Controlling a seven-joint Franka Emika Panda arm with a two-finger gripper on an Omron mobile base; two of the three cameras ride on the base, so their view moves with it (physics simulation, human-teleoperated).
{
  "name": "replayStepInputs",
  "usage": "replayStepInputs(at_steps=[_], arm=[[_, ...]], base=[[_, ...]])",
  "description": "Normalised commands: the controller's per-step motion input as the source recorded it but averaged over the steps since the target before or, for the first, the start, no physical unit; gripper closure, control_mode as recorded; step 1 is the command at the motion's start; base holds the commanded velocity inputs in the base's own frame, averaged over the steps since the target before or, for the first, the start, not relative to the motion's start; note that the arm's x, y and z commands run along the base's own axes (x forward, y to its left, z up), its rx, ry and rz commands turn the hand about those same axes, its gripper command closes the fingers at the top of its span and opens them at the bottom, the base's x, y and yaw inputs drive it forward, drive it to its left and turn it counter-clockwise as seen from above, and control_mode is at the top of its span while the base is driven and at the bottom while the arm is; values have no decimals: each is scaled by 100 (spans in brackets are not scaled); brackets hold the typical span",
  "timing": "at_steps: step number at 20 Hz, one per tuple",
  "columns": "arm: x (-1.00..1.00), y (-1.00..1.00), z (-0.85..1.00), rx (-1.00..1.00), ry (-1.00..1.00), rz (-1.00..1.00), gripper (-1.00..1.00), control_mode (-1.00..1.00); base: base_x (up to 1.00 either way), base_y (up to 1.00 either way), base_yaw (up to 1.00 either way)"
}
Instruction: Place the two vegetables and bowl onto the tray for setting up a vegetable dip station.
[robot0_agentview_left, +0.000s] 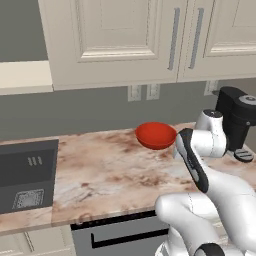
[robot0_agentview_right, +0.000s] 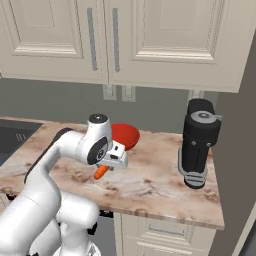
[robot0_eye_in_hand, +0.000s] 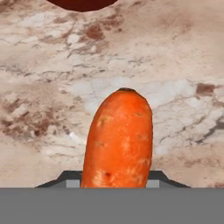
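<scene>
An orange carrot (robot0_eye_in_hand: 118, 140) sits between my gripper's (robot0_eye_in_hand: 114, 180) two dark fingertips, which close on its lower end. In the right base view the carrot (robot0_agentview_right: 101, 172) hangs from the gripper (robot0_agentview_right: 106, 167) just above the marble counter, in front of the red bowl (robot0_agentview_right: 125, 136). The bowl (robot0_agentview_left: 156, 135) stands upright near the back of the counter, and its rim shows at the top of the hand view (robot0_eye_in_hand: 81, 3). The blue tray and the second vegetable are out of view.
A black coffee machine (robot0_agentview_right: 199, 142) stands on the counter's right end (robot0_agentview_left: 235, 117), close to the side wall. A dark sink (robot0_agentview_left: 27, 172) is set into the counter on the left. Bare marble (robot0_agentview_left: 110, 170) spreads between sink and bowl. Cabinets hang overhead.
</scene>
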Motion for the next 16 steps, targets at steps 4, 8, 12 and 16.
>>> replayStepInputs(at_steps=[4, 8, 12, 16], arm=[[-56, 6, 28, 0, 0, 0, 100, -100], [-49, 8, 26, 0, 0, 0, 100, -100], [-36, 16, 20, 0, 0, 0, 100, -100], [-16, 14, 24, 0, 0, 0, 100, -100]], base=[[0, 0, 0], [0, 0, 0], [0, 0, 0], [0, 0, 0]])
